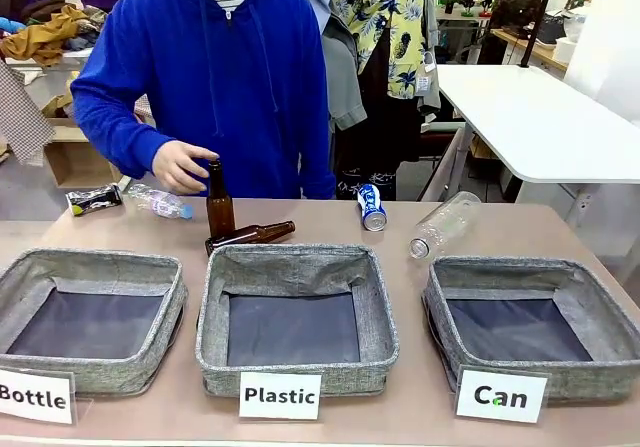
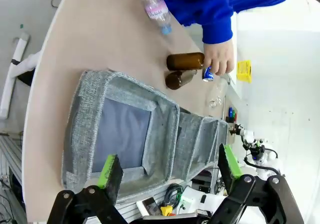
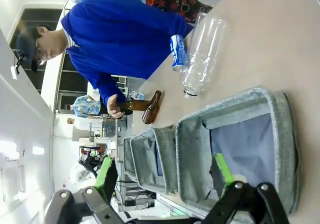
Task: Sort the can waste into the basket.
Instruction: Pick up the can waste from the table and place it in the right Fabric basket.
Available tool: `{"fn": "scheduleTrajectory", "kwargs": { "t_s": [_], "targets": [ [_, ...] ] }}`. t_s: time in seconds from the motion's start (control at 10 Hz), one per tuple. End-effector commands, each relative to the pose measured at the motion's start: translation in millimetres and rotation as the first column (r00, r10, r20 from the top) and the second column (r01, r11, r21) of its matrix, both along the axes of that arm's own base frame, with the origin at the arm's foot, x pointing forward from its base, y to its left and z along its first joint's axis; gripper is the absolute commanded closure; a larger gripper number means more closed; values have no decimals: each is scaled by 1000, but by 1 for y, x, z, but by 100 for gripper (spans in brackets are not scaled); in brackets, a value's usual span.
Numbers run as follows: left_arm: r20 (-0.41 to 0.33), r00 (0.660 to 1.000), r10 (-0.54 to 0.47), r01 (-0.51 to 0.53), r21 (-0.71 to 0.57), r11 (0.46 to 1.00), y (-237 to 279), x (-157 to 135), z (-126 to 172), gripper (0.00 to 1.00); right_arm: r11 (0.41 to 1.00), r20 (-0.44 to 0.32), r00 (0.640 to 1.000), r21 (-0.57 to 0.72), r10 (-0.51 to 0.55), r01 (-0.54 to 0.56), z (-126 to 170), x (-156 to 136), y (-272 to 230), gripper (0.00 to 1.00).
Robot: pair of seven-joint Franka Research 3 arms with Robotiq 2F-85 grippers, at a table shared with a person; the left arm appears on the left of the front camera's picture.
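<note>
A blue and white can (image 1: pixel 372 207) lies on the table's far side, right of centre; it also shows small in the right wrist view (image 3: pixel 177 52). A crushed dark can (image 1: pixel 94 200) lies at the far left. The grey basket (image 1: pixel 520 268) with the "Can" sign (image 1: pixel 500 395) stands at the front right with nothing in it. My right gripper (image 3: pixel 165 171) hangs open above that basket's near rim (image 3: pixel 282 134). My left gripper (image 2: pixel 170 166) is open too, over the near edge of the leftmost basket (image 2: pixel 80 134). Neither holds anything.
The person's hand (image 1: pixel 182 165) rests on an upright brown bottle (image 1: pixel 219 202); another brown bottle (image 1: pixel 250 235) lies beside it. Clear plastic bottles lie at the far left (image 1: pixel 158 202) and behind the Can basket (image 1: pixel 445 224). The "Plastic" basket (image 1: pixel 296 260) and "Bottle" basket (image 1: pixel 90 261) hold nothing.
</note>
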State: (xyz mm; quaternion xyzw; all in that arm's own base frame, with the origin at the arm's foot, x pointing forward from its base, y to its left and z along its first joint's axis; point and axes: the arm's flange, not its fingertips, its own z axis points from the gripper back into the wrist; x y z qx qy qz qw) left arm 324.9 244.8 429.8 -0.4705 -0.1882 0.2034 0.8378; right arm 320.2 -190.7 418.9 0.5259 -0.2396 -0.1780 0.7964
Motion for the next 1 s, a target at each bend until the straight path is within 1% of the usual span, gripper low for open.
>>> {"fn": "scheduleTrajectory", "kwargs": {
  "t_s": [0.0, 0.2, 0.3, 0.4, 0.5, 0.7, 0.9],
  "targets": [
    [13, 998, -55, 55, 1, 998, -3, 3, 2, 0, 1000, 30, 999, 3, 19, -19, 6, -5, -2, 0],
    [13, 998, -55, 55, 1, 998, -3, 3, 2, 0, 1000, 30, 999, 3, 19, -19, 6, -5, -2, 0],
    [-2, 999, -37, 37, -5, 999, -9, 5, 1, 0, 1000, 30, 999, 3, 19, -19, 6, -5, -2, 0],
    [-7, 1000, -28, 28, 6, 1000, -6, 18, 6, 0, 1000, 30, 999, 3, 19, -19, 6, -5, -2, 0],
    [5, 998, -60, 59, 66, 996, -1, 45, 12, 0, 1000, 30, 999, 3, 19, -19, 6, -5, -2, 0],
    [43, 991, -125, 117, 156, 981, -8, 112, 19, 0, 1000, 30, 999, 3, 19, -19, 6, -5, -2, 0],
    [40, 987, -152, 142, 196, 970, -22, 169, 16, 0, 1000, 30, 999, 3, 19, -19, 6, -5, -2, 0]
  ]
}}
